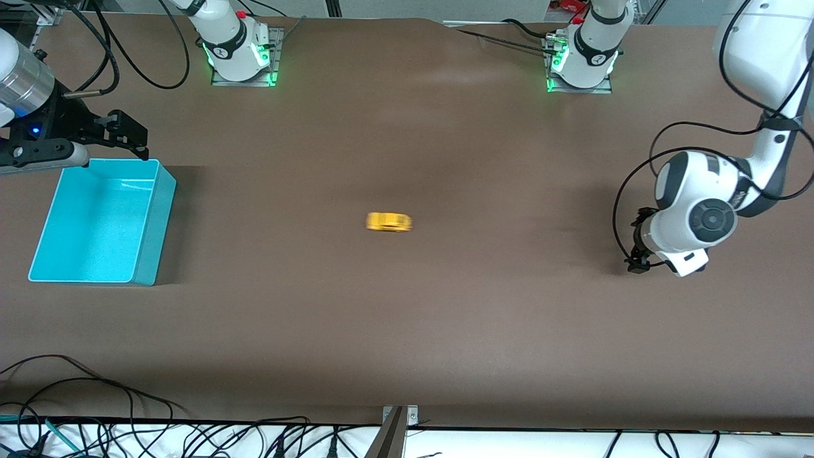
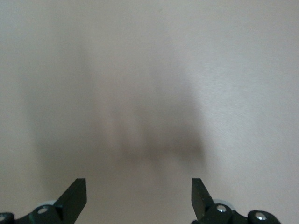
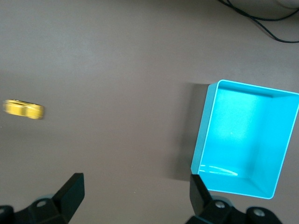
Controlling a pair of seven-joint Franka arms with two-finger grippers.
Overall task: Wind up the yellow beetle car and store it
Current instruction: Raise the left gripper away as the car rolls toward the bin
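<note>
Apparently the yellow beetle car (image 1: 389,222) is running free: it sits alone on bare brown table (image 1: 407,318) at the middle of the front view, its outline smeared sideways, which I read as the toy rolling under its own spring, with neither arm touching it. That would explain why the left gripper (image 1: 638,257), at the right edge of the front view and low over the table, has its jaws spread and empty; its wrist view shows only the two dark fingertips (image 2: 74,196) wide apart at the bottom of the frame and bare tabletop with a soft shadow ahead of them. The right gripper (image 1: 130,137) waits at the upper left of the front view, hovering over the top rim of the turquoise bin (image 1: 162,210), also released and holding nothing. From its wrist camera the bin fills the lower right of the frame and the blurred car shows at the left edge, so this arm seems posted to collect the toy and drop it in. The bin stands at the left of the front view, well apart from the car, and looks empty, so storing is not yet done. Nothing lies between car and bin; cables at the bottom edge and upper left corner lie away from that path.
</note>
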